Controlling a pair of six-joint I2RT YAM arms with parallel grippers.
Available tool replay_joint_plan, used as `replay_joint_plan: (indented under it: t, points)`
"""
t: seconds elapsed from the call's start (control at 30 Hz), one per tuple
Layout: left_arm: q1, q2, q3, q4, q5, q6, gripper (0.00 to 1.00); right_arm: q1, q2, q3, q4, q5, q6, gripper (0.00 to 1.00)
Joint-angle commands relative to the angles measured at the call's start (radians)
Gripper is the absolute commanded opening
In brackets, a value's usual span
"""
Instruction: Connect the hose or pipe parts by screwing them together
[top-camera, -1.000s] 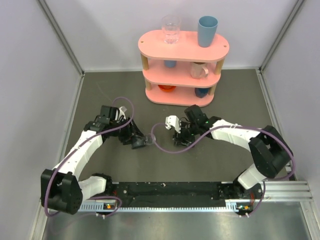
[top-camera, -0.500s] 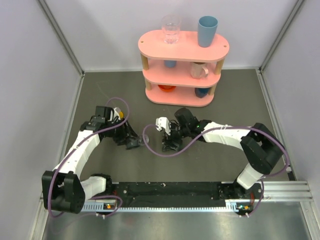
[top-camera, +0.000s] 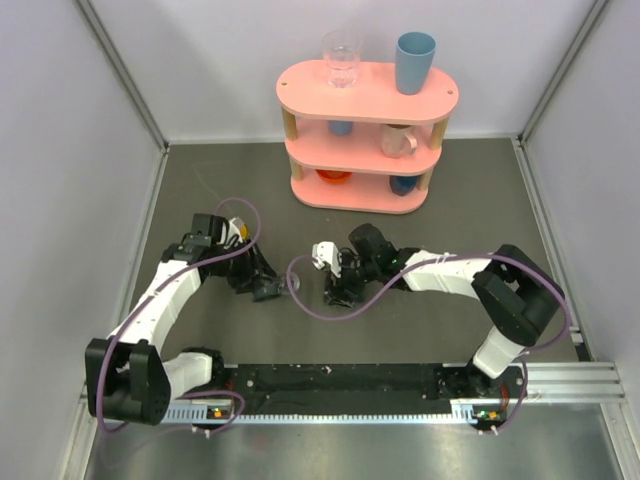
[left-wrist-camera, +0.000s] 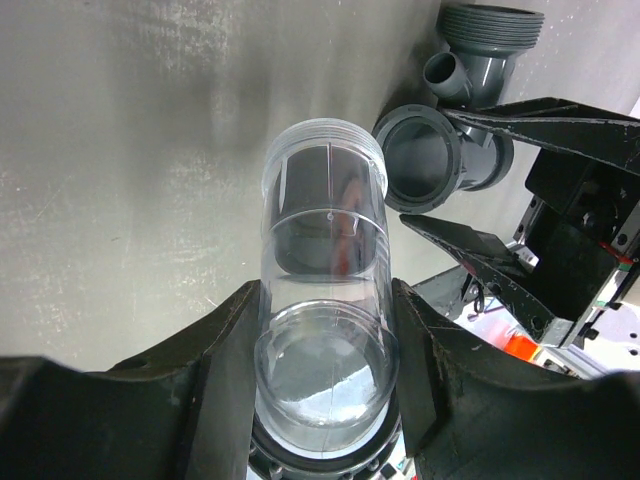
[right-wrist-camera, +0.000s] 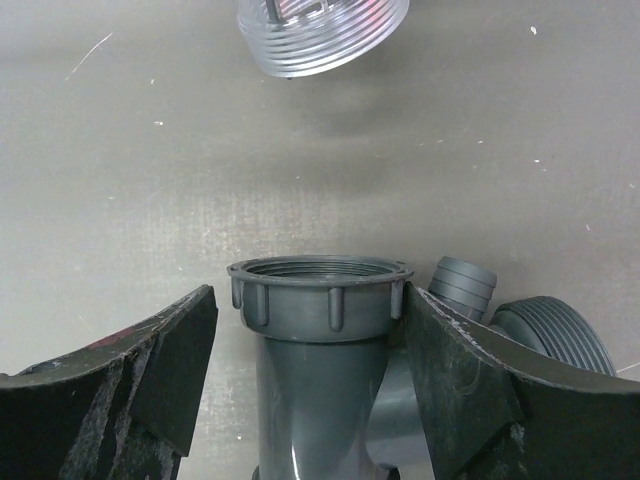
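My left gripper (left-wrist-camera: 323, 310) is shut on the translucent smoky tube (left-wrist-camera: 323, 230), whose threaded end points at the dark grey T-shaped fitting (left-wrist-camera: 440, 150). A small gap separates the two parts. My right gripper (right-wrist-camera: 310, 330) stands open around the fitting's ribbed collar (right-wrist-camera: 318, 300): the right finger touches it and the left finger is apart from it. The tube's threaded end (right-wrist-camera: 322, 35) shows ahead of the collar. From above, the left gripper (top-camera: 268, 288) and right gripper (top-camera: 338, 285) face each other at mid table.
A pink three-tier shelf (top-camera: 365, 95) stands at the back with a clear glass (top-camera: 342, 58) and a blue cup (top-camera: 414, 62) on top and a mug (top-camera: 398, 140) below. Purple cables (top-camera: 318, 305) loop beside both grippers. Walls close off left, right and back.
Both grippers have shifted left, the right one further, so fitting and tube now sit closer together. The right gripper's jaws have widened around the fitting.
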Motion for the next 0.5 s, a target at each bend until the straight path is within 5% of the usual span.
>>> replay_joint_plan:
  t: [0.0,0.13,0.27,0.47]
  points:
    - [0.008,0.001,-0.006,0.034,0.039,0.011,0.00,0.022,0.024,-0.002,0.059,-0.019,0.005,0.72]
    - [0.006,-0.001,-0.008,0.034,0.046,0.016,0.00,0.023,0.038,-0.002,0.089,0.030,0.002,0.60]
    - [0.008,-0.002,0.017,0.023,0.109,0.054,0.00,0.023,-0.041,0.007,0.051,0.044,-0.034,0.37]
    - [0.005,-0.053,0.118,-0.020,0.232,0.064,0.00,0.023,-0.229,0.150,-0.248,0.029,-0.096,0.25]
